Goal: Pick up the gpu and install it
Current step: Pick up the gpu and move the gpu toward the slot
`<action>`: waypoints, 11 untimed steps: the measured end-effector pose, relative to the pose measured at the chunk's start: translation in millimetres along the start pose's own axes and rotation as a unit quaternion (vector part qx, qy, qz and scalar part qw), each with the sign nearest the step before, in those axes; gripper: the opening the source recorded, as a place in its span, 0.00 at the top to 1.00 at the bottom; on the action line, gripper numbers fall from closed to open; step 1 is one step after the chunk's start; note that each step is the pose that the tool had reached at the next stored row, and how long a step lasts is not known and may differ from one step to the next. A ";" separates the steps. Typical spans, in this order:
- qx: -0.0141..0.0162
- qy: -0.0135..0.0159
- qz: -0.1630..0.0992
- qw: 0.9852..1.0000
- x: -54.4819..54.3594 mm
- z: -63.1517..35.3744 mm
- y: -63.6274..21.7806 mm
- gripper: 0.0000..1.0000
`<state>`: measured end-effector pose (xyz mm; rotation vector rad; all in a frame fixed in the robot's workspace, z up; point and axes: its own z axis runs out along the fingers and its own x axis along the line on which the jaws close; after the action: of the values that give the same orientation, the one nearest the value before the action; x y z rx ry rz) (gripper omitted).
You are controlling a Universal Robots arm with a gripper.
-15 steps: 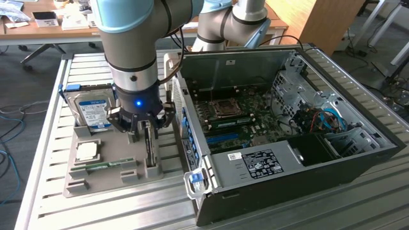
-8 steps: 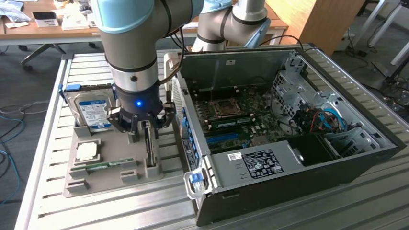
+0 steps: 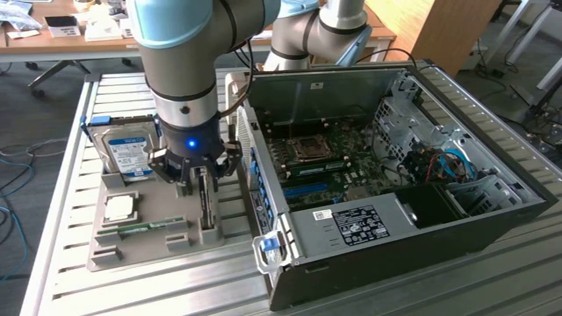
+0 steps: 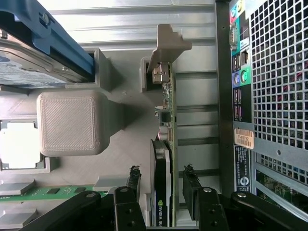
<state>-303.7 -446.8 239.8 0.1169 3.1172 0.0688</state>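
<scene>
A: What sits at the exterior view's left?
B: A grey holder (image 3: pixel 149 253) on the slatted metal table (image 3: pixel 176 289). It carries a blue-and-white-labelled hard drive (image 3: pixel 127 155) standing on edge at its far end. Nearer are a square processor chip (image 3: pixel 120 207) lying flat and a green memory stick (image 3: pixel 145 228) standing on edge

A: And the gpu?
B: The gpu (image 3: pixel 205 207) stands on edge in a slot on the side of the holder towards the computer case. In the wrist view its silver bracket (image 4: pixel 168 43) is at the end level with the hard drive

A: Is the end effector gripping it?
B: No. The end effector (image 3: pixel 200 178) hangs from the arm (image 3: pixel 184 66) straight over the card. Its fingers (image 4: pixel 134 175) are spread, one on each side of the card. The wrist view shows a narrow gap on both sides, so they straddle it without touching

A: What is further right?
B: The computer case (image 3: pixel 491 197) lies on its side just beside the holder, open on top, with the motherboard (image 3: pixel 325 164) facing up. A boxed unit with a white label (image 3: pixel 356 225) sits near its front corner. Its rear port panel (image 4: pixel 238 72) faces the gpu
</scene>
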 end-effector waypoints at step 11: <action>0.000 0.000 0.000 1.000 -1.0 4.1 -0.2 0.51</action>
<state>-302.6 -446.9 235.8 0.1169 3.1171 0.0687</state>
